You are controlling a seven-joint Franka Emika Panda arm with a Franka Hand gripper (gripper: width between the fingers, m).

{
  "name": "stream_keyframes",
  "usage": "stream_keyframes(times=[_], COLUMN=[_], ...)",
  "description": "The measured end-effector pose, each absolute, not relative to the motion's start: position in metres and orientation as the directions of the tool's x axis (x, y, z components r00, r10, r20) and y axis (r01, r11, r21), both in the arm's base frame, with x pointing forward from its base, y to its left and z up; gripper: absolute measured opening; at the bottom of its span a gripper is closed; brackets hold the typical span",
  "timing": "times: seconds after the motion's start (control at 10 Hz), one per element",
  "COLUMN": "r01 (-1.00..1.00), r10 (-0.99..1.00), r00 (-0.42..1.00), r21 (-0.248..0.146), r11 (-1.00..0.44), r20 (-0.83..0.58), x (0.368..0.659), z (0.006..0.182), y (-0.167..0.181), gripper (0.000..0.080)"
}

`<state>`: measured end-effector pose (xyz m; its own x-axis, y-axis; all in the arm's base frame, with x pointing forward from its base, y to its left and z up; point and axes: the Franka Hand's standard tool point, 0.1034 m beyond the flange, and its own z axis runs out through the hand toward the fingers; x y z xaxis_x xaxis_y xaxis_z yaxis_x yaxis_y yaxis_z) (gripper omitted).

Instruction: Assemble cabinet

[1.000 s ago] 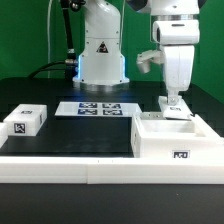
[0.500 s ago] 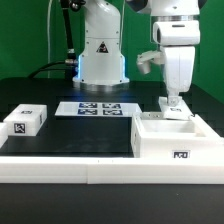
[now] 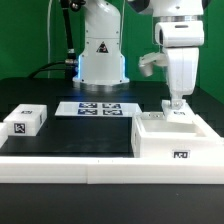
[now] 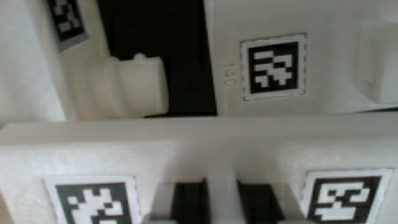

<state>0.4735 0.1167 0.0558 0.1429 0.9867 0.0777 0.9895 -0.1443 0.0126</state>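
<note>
The cabinet body, a large white open-topped box with a tag on its front, stands at the exterior view's right. My gripper is directly above its far right part, shut on a small white tagged panel that hangs at the body's top rim. In the wrist view my gripper shows two dark fingers with the panel's white edge between them and a tag on each side. Beyond it lies the body's white tagged wall. Another small tagged panel lies loose at the exterior view's left.
The marker board lies flat on the black table behind the middle. The robot's white base stands behind it. A white border rail runs along the front edge.
My gripper and the held panel have shifted a little toward the exterior view's right and slightly lower over the cabinet body. Nothing else has moved.
</note>
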Motion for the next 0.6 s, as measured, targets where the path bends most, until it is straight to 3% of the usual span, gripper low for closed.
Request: stream_keyframes(times=[0.3, 0.6], r01=[0.99, 0.988], r10=[0.987, 0.985], r00=[0.141, 0.155], r21=[0.013, 0.001], r11=[-0.143, -0.156], r20=[0.078, 0.072], x=[0.475, 0.512], z=[0.056, 0.057], y=[0.117, 0.111], gripper=[0.0071, 0.0071])
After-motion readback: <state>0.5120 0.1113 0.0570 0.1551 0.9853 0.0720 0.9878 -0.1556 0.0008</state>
